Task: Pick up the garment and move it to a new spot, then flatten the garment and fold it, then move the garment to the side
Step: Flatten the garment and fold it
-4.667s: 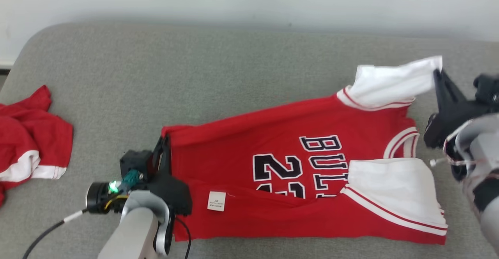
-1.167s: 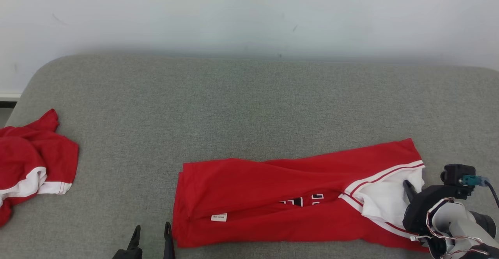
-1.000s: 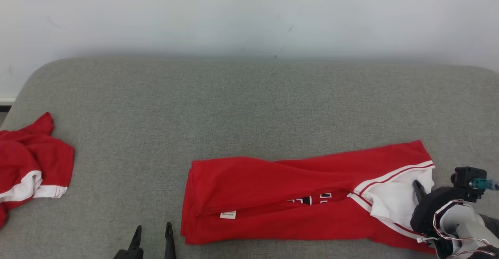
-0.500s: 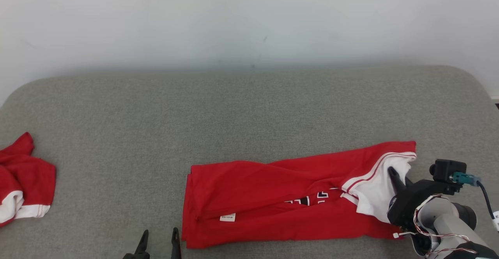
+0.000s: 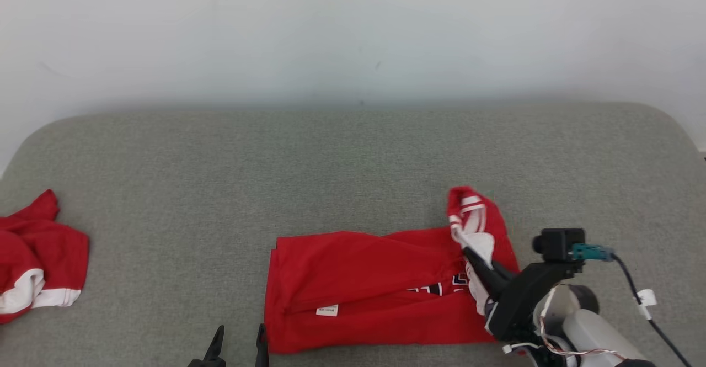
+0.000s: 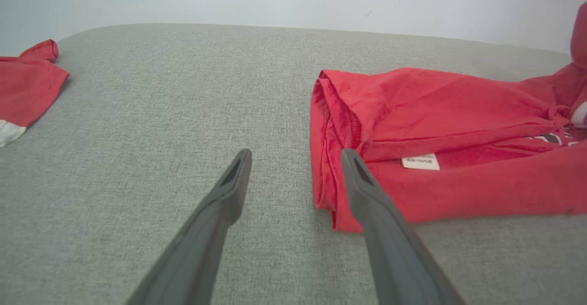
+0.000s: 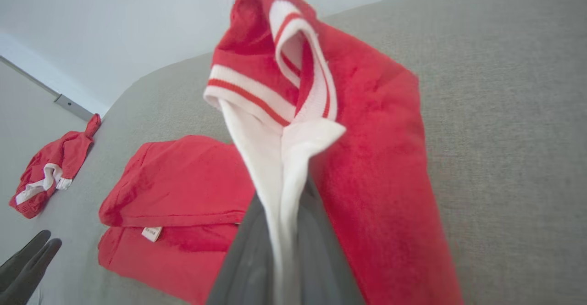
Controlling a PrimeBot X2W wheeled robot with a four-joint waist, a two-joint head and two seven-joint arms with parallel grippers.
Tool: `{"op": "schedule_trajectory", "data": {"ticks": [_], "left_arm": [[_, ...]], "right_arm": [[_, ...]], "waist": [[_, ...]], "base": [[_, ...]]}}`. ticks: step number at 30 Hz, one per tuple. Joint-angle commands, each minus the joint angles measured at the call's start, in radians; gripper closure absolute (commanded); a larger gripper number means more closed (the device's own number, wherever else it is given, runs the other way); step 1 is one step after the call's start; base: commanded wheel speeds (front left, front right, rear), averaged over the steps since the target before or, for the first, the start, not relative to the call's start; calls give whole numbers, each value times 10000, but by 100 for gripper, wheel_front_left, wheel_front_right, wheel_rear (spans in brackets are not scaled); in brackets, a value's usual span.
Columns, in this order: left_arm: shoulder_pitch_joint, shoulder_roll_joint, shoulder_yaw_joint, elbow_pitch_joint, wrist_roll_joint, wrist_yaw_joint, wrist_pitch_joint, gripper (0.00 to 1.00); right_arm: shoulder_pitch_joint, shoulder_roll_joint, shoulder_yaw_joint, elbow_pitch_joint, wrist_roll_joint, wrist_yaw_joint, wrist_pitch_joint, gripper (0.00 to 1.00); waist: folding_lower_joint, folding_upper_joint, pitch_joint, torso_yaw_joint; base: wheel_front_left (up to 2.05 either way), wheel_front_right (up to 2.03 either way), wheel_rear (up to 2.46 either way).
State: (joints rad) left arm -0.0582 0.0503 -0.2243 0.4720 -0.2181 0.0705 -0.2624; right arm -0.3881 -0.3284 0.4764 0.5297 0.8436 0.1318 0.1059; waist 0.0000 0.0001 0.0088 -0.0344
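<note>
Right gripper [image 5: 469,254] clamped on white-trimmed end of red basketball jersey [image 5: 358,278], that end lifted off grey cushion [image 5: 331,163], rest folded flat toward 9 o'clock, black-white lettering [image 5: 441,288] mostly hidden, white tag [image 5: 326,311] unreadable, left gripper [image 5: 239,331] fingers apart at jersey's 7 o'clock corner

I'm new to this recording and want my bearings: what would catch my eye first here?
The bright red jersey, folded into a long strip on the grey padded surface, stands out at the lower centre of the head view. The right gripper, shut on its white-trimmed right end, holds that end up off the surface. A second red garment lies crumpled at the far left.
</note>
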Motion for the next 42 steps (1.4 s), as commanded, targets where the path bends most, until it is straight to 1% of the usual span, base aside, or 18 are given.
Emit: {"op": "schedule_trajectory", "data": {"ticks": [1,5,11,16,22,23,24,25,29,32,37,41,42], "left_arm": [[96,4,-31,18,82,3,-34,0],[35,4,-148,-9,154,-2,-34,0],[-137,4,-323,-54,201,-13,-34,0],[-249,6,-553,-51,94,68,-34,0],[-275,6,-779,-14,-89,172,-33,0],[-269,6,-770,-8,-112,181,-34,0],[-257,6,-767,-13,-115,194,-34,0],[-234,4,-757,-24,-111,214,-34,0],[-158,4,-683,-54,-77,254,-34,0],[-95,6,-478,-94,-27,298,-33,0],[-99,3,-321,-157,33,306,-33,0],[-45,4,-155,-175,89,317,-34,0],[-50,4,-119,-186,103,313,-34,0]], "right_arm": [[115,139,114,-160,131,-24,60,100],[188,387,582,-446,33,-24,278,100],[-203,899,1177,-517,-55,-24,396,100],[-656,1355,1603,-246,-102,-24,265,100],[-1157,1875,1846,469,-221,-24,-101,100],[-1207,1958,1910,594,-222,-24,-170,80],[-1233,2044,1902,711,-185,-24,-269,31],[-1287,2087,1900,844,-198,-24,-395,0],[-1424,2143,1903,1193,-297,-24,-744,0],[-1447,2158,1765,1593,-307,-24,-1274,0],[-1295,1974,1289,2184,-377,-24,-2148,0],[-1137,1788,959,2718,-657,-24,-2867,0],[-1161,1672,949,2835,-921,-24,-3046,0]], "waist": [[0,-1,-13,170],[0,-1,3,519],[0,-1,207,1097],[0,-1,345,1566],[0,-1,399,2038],[0,-1,398,2074],[0,-1,391,2098],[0,-1,383,2113],[0,-1,363,2081],[0,-1,350,1877],[0,-1,293,1522],[0,-1,216,1183],[0,-1,206,1107]], "base": [[0,0,0],[0,0,0],[0,0,0],[0,0,0],[0,0,0],[0,0,0],[0,0,0],[0,0,0],[0,0,0],[0,0,0],[0,0,0],[0,0,0],[0,0,0]]}}
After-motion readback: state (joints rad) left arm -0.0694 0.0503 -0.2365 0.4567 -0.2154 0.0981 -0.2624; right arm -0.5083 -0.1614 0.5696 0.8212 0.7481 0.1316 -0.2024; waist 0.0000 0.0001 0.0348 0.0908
